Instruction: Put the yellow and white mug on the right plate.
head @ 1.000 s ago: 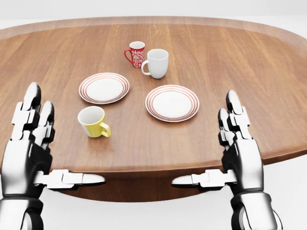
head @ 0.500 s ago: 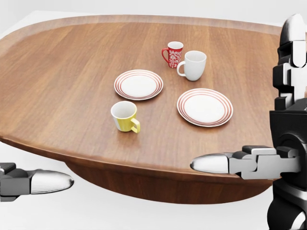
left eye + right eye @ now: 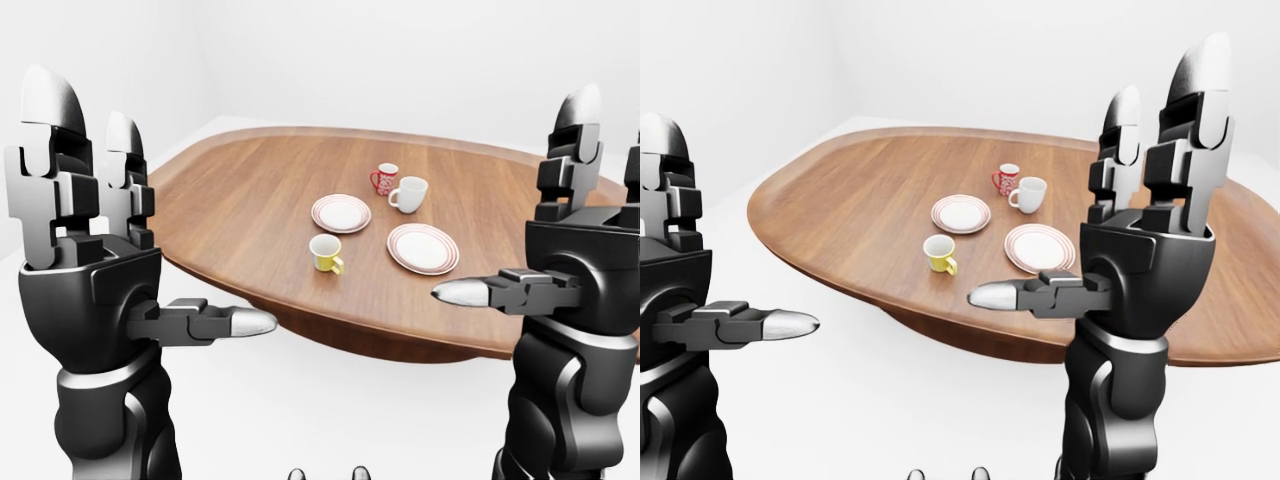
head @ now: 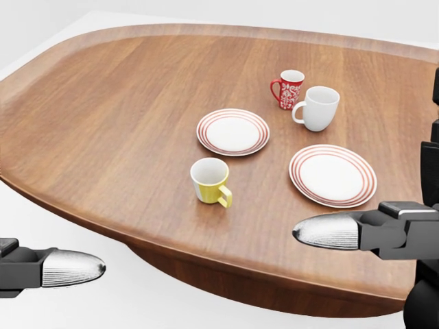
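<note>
White walls and pale floor surrounding an oval wooden table (image 4: 103, 123).

Left hand (image 3: 85, 250): rising upright at the left of the left-eye view, fingers (image 3: 45, 150) extending straight up and thumb pointing sideways toward the view's centre; spreading wide, holding nothing, hanging clear of the table's near edge.

Right hand (image 3: 1150, 240): standing upright at the right of the right-eye view, fingers (image 3: 1195, 110) pointing up, thumb jutting left; likewise spreading wide and empty, hovering short of the table's rim.

Yellow and white mug (image 4: 210, 180): standing upright on the bare wood, handle turning toward the lower right of the head view, sitting between the two hands and well apart from both; lying just below the left plate (image 4: 233, 131) and left of the right plate (image 4: 333, 175), touching neither.

Right plate: resting flat, red-ringed, carrying nothing, lying nearest the right thumb in the head view.

White mug (image 4: 319, 107): standing above the right plate, handle facing left.

Red patterned mug (image 4: 289, 88): standing just beside the white mug, toward the upper left of it.
</note>
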### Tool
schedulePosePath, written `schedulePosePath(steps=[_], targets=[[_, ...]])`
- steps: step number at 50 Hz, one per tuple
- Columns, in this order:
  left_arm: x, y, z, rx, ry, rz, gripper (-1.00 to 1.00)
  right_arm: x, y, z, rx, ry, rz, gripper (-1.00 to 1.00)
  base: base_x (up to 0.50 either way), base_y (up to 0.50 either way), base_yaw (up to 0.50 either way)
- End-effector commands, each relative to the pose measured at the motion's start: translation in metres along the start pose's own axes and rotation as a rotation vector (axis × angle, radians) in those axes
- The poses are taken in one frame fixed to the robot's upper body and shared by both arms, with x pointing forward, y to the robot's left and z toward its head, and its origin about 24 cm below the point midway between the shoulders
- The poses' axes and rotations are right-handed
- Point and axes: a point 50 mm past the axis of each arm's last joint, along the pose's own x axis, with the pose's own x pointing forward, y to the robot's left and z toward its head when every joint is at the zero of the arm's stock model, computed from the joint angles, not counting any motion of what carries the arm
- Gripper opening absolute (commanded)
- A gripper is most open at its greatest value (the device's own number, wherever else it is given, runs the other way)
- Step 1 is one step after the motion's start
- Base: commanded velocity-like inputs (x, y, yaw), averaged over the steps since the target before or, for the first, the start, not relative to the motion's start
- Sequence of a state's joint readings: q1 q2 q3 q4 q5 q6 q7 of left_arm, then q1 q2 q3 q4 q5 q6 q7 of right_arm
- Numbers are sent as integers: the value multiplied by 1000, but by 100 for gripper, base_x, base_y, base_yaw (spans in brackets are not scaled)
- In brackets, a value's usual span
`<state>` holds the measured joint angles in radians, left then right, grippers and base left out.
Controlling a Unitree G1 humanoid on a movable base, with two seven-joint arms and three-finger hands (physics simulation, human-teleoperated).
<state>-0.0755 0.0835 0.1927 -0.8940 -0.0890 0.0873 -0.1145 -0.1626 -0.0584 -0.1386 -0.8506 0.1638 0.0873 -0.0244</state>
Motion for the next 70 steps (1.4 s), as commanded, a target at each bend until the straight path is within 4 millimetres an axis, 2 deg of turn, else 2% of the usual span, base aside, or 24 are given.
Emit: schedulePosePath(steps=[1, 28, 30, 43, 49, 60, 63, 70], targets=[[0, 0, 1, 7, -3, -6, 100, 1, -2, 4, 21, -19, -2, 100, 48, 14, 0], [1, 0, 4, 12, -18, -8, 100, -4, 4, -6, -19, 41, 39, 100, 48, 14, 0], [1, -1, 3, 12, -14, -9, 100, -6, 7, -12, -47, 71, 58, 100, 12, 4, 0], [1, -1, 4, 11, -17, -13, 100, -8, 10, -12, -58, 75, 79, 100, 0, 0, 0], [1, -1, 4, 12, -19, -13, 100, -8, 8, -4, -18, 44, 72, 100, 0, 0, 0], [1, -1, 3, 11, -15, -15, 100, -8, 6, -4, 7, 44, 59, 100, 47, 14, 0], [1, -1, 4, 11, -18, -15, 100, -7, 9, -8, -35, 62, 76, 100, 45, 13, 0], [1, 0, 3, 14, -16, -14, 100, -8, 10, -10, -55, 66, 78, 100, 0, 0, 0]])
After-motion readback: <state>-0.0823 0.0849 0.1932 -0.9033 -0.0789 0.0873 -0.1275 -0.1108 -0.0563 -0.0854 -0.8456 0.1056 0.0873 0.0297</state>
